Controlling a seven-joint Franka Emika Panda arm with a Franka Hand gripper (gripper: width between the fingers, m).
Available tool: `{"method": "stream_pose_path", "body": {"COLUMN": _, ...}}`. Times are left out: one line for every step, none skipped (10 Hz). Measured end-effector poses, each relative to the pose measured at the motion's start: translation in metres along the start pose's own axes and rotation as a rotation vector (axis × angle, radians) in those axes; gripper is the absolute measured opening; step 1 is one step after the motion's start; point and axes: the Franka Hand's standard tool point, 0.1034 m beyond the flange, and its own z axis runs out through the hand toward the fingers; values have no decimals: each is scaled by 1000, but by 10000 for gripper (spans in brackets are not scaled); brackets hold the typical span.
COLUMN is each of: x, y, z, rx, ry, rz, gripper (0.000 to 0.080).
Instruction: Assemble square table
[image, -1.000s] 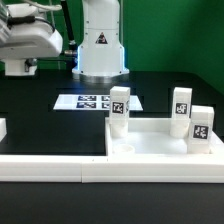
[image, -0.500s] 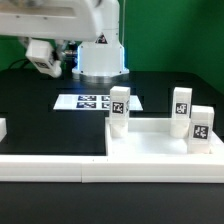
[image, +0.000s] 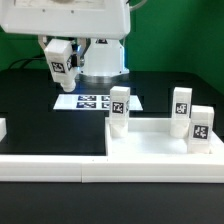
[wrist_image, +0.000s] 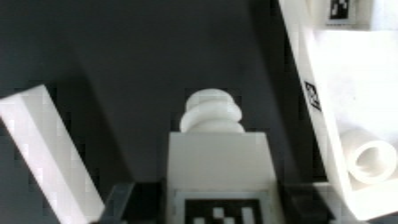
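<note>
- The gripper (image: 61, 72) is pinching 1 white table leg (image: 60, 68); in the wrist view its dark fingers (wrist_image: 121, 198) sit at either side of the leg (wrist_image: 219, 150), whose tag faces the camera and whose rounded, ridged tip points away.
- In the exterior view the held leg hangs in the air, tilted, above the black table (image: 30, 100) and nearer the camera than the marker board (image: 92, 101).
- The marker board lies flat on the table, in front of the robot's white base (image: 100, 55).
- The square tabletop (image: 160, 150) lies flat at the front on the exterior view's right, tucked against the long white border rail (image: 50, 168).
- 3 more tagged legs stand upright on the tabletop's corners: 1 at the far corner on the exterior view's left (image: 119, 112), 1 at the far corner on the exterior view's right (image: 181, 110), and 1 nearer the camera at the exterior view's right (image: 200, 130).
- A small white piece (image: 3, 129) shows at the exterior view's left edge, cut off by the frame.
- In the wrist view, part of the tabletop with a round hole (wrist_image: 374, 155) lies off to 1 side of the held leg, and a white bar (wrist_image: 50, 150) lies to the other side.
</note>
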Motion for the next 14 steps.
{"method": "stream_pose_path", "body": {"x": 2, "y": -5, "z": 2, "rx": -6, "ry": 102, "rz": -8, "gripper": 287}}
{"method": "stream_pose_path", "body": {"x": -2, "y": -24, "z": 5, "rx": -5, "ry": 200, "rz": -40, "gripper": 287}}
{"method": "stream_pose_path", "body": {"x": -1, "y": -38, "z": 6, "rx": -4, "ry": 244, "rz": -65, "gripper": 287}}
{"method": "stream_pose_path", "body": {"x": 9, "y": -48, "z": 6, "rx": 0, "ry": 324, "rz": -58, "gripper": 287}}
{"method": "stream_pose_path", "body": {"x": 14, "y": -63, "z": 12, "rx": 1, "ry": 368, "rz": -51, "gripper": 287}}
{"method": "stream_pose_path", "body": {"x": 14, "y": -67, "z": 15, "rx": -4, "ry": 393, "rz": -61, "gripper": 287}}
{"method": "stream_pose_path", "body": {"x": 15, "y": -65, "z": 16, "rx": -6, "ry": 391, "rz": -60, "gripper": 287}}
{"method": "stream_pose_path", "body": {"x": 15, "y": -65, "z": 15, "rx": -6, "ry": 391, "rz": -60, "gripper": 287}}
{"method": "stream_pose_path", "body": {"x": 14, "y": -65, "z": 16, "rx": -7, "ry": 391, "rz": -60, "gripper": 287}}
{"method": "stream_pose_path", "body": {"x": 13, "y": -63, "z": 16, "rx": -9, "ry": 394, "rz": -68, "gripper": 287}}
{"method": "stream_pose_path", "body": {"x": 8, "y": -58, "z": 19, "rx": -14, "ry": 402, "rz": -78, "gripper": 287}}
{"method": "stream_pose_path", "body": {"x": 4, "y": -69, "z": 23, "rx": -6, "ry": 398, "rz": -83, "gripper": 287}}
{"method": "stream_pose_path", "body": {"x": 4, "y": -77, "z": 25, "rx": -1, "ry": 399, "rz": -86, "gripper": 287}}
{"method": "stream_pose_path", "body": {"x": 6, "y": -81, "z": 27, "rx": 1, "ry": 400, "rz": -92, "gripper": 287}}
